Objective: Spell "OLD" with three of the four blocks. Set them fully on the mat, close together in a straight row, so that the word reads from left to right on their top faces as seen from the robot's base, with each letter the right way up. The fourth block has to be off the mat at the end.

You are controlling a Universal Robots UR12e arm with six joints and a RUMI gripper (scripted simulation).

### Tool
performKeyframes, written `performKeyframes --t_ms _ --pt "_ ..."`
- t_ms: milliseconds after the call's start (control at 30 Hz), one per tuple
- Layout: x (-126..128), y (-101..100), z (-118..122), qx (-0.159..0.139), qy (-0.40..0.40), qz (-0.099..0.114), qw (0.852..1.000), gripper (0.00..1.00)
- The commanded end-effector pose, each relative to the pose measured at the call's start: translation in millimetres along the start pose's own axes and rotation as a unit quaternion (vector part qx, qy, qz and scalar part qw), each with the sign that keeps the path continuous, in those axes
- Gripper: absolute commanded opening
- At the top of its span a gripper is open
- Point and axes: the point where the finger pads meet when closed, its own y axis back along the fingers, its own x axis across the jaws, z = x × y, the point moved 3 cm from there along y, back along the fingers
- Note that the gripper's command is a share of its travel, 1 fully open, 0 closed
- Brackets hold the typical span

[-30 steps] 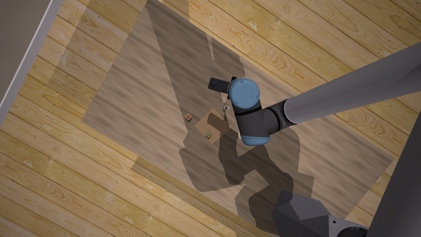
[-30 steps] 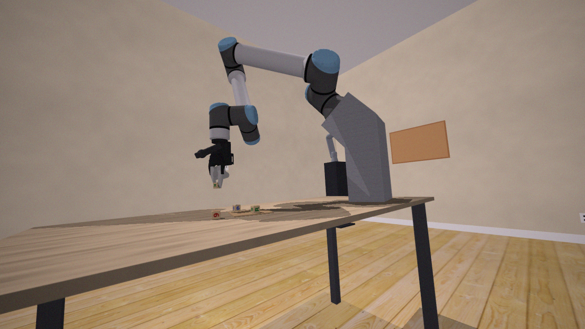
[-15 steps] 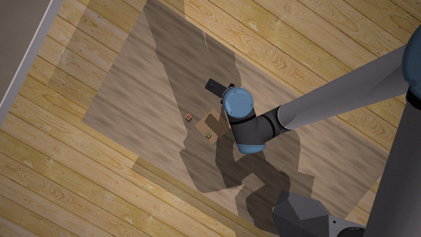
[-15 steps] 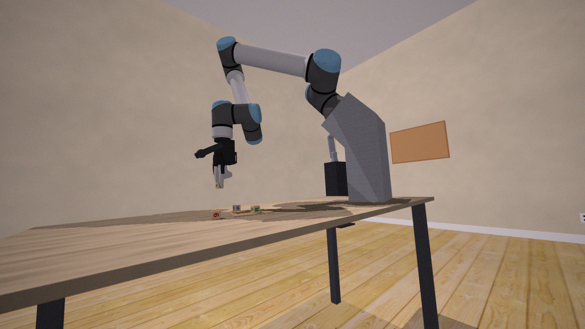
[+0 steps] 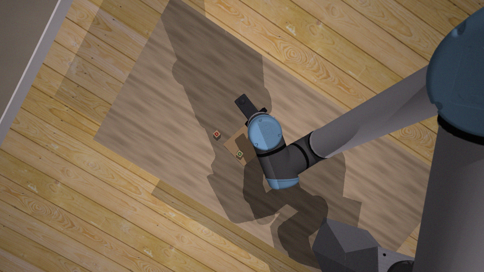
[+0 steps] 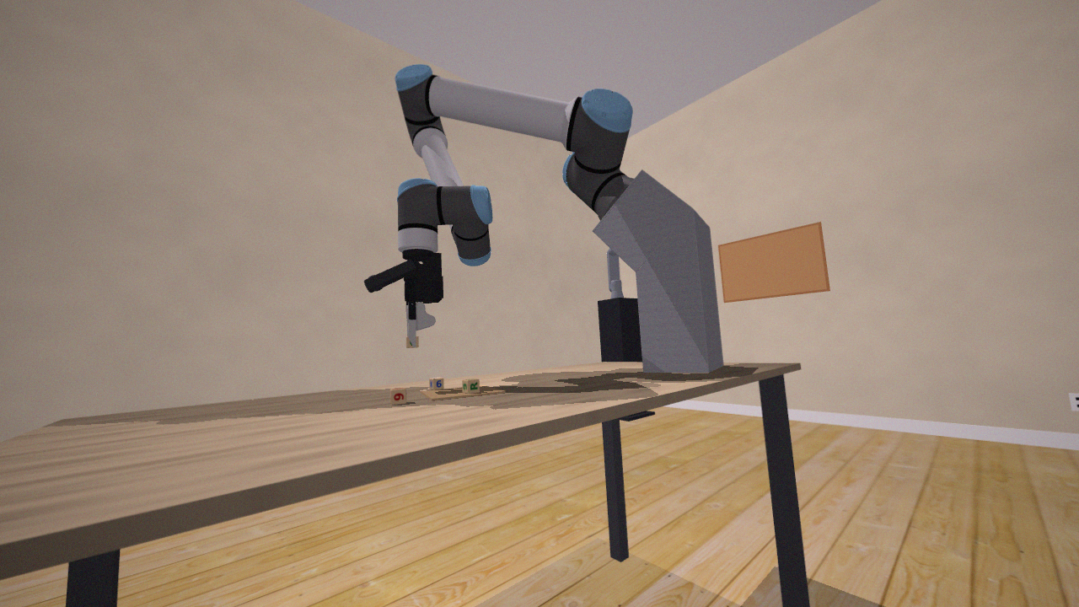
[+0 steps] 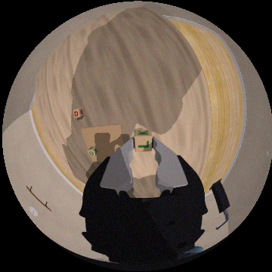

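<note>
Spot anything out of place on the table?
Nothing spilled or damaged. The D block sits off the mat, where only the O block shows. The claw holds the L block high above the table.

Arm (image 6: 490, 105) folded high, wrist (image 6: 419, 215) vertical (pointing down), jaws clamped on a block (image 7: 143, 142).

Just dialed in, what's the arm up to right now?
The end effector is shut on the L block, held high above the table. The O block sits on the mat; the D block lies on the table just off it. A fourth block is hidden under the arm in the top view.
</note>
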Motion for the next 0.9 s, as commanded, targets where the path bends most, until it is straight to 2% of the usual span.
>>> performKeyframes --t_ms 0,267,533,600,867 --pt "-11.2 0.4 4.0 -0.002 -0.056 0.002 0.998 0.05" --pt "-32.4 0.6 14.8 -0.002 -0.161 0.002 0.987 0.05" --pt "-53.0 1.1 27.0 -0.001 -0.263 0.002 0.965 0.05" --pt "-53.0 1.1 27.0 -0.001 -0.263 0.002 0.965 0.05" --pt "-75.9 2.3 42.5 -0.001 -0.375 0.003 0.927 0.05"
